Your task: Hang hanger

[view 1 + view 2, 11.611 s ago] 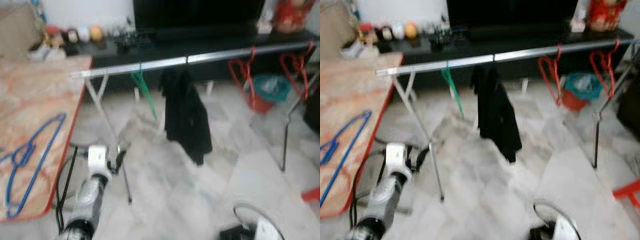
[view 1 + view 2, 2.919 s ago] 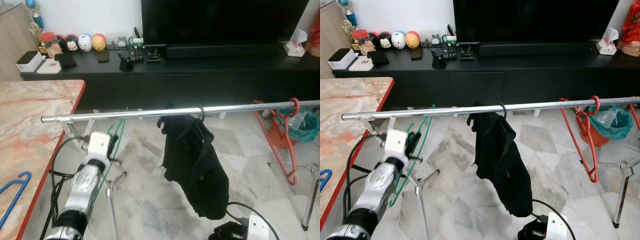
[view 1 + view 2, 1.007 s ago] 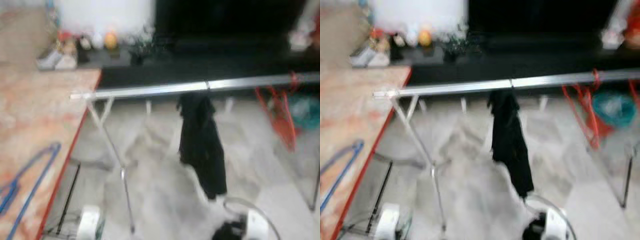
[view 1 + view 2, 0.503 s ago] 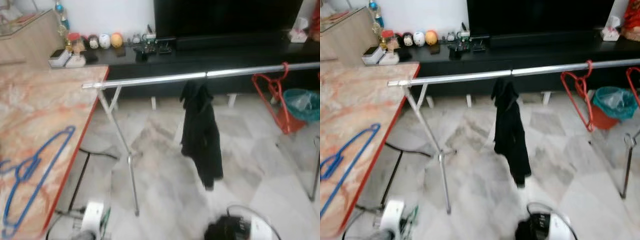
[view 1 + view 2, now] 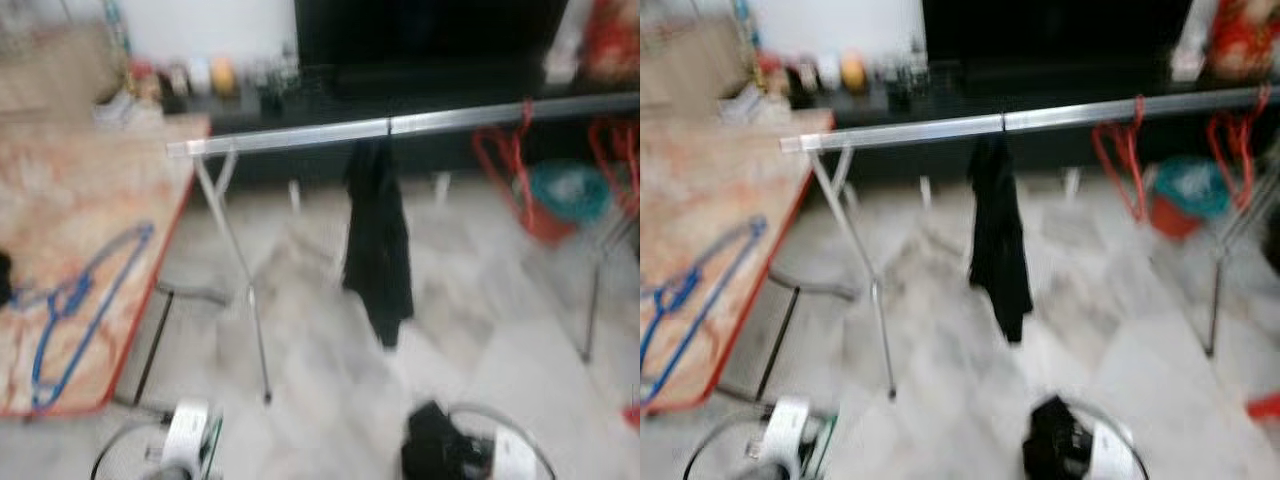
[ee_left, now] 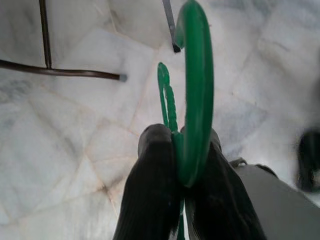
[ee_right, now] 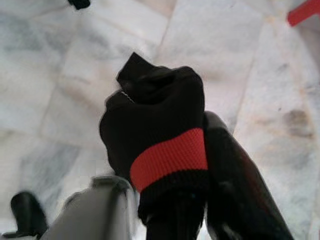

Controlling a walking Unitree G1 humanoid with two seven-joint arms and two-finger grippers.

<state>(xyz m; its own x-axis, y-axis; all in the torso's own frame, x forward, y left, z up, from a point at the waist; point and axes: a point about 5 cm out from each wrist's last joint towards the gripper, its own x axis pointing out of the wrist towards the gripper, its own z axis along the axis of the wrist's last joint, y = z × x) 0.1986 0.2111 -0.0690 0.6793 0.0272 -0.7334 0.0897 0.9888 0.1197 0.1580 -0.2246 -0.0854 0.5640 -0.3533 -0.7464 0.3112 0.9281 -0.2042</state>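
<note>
My left gripper [image 6: 177,137] is shut on a green plastic hanger [image 6: 197,90], whose hook curves out past the fingertips above the marble floor. In the blurred eye views that arm's wrist [image 5: 190,440] sits low at the bottom edge, well below the silver clothes rail [image 5: 400,128]. A black garment [image 5: 378,235] hangs from the middle of the rail, and red hangers [image 5: 510,150] hang near its right end. My right gripper [image 7: 185,100] is low over the floor with its fingers together, one finger in a black knit cover with a red band.
A marble-topped table [image 5: 80,200] with a red edge stands at the left, and a blue hanger [image 5: 85,300] lies on it. Behind the rail are a black TV console [image 5: 400,95] and a teal bin [image 5: 565,190]. The rail's legs [image 5: 245,300] stand on open floor.
The camera has shifted and the picture has blurred. The green hanger hung on the rail 11.6 s ago. My left arm held it up by the rail after that and now hangs low.
</note>
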